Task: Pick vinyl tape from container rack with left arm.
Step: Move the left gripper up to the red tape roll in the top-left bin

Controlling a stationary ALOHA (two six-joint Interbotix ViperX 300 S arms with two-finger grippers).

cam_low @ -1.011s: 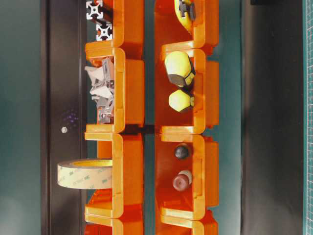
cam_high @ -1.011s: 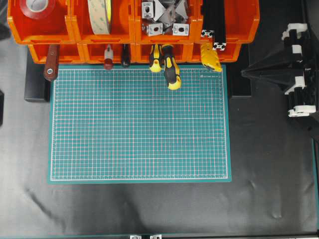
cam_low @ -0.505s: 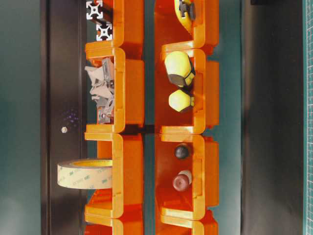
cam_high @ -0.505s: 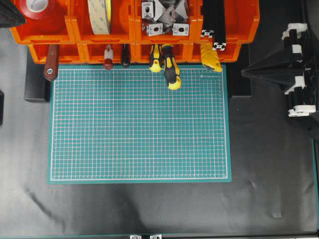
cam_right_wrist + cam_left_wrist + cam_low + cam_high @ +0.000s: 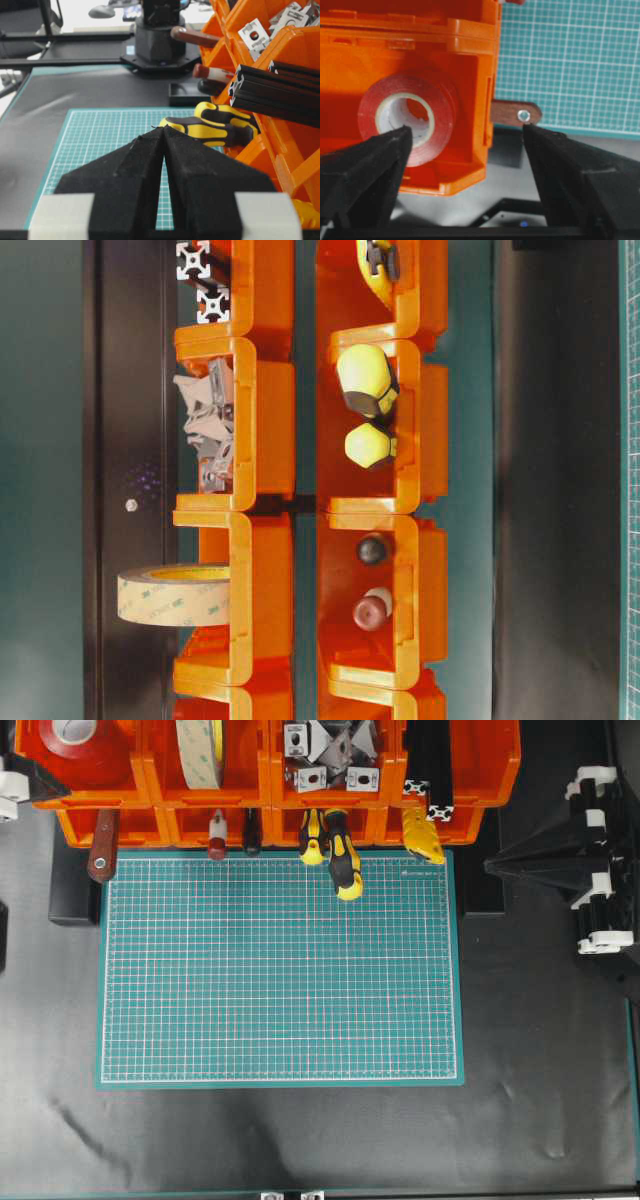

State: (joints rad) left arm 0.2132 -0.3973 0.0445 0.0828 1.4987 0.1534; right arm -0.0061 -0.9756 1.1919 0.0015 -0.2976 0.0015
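Looking down through the left wrist camera, we see the left gripper [image 5: 465, 150] with its two black fingers [image 5: 365, 170] spread wide apart and nothing between them. One finger hangs over the small glossy red vinyl tape roll [image 5: 406, 119] with its white inner core; the other is outside the bin wall, above a brown wooden tool handle [image 5: 515, 113]. The tape lies flat on the floor of the end compartment of the bright orange plastic container rack [image 5: 270, 780], in the upper tier at the rack's left end [image 5: 75, 738] in the overhead view. A cream-beige tape roll [image 5: 200, 750] stands on edge in the next compartment. The rack sits along the far edge of the green gridded cutting mat [image 5: 280, 970]. At the table's right edge, the right gripper [image 5: 164, 150] rests with its black fingers pressed together, holding nothing.
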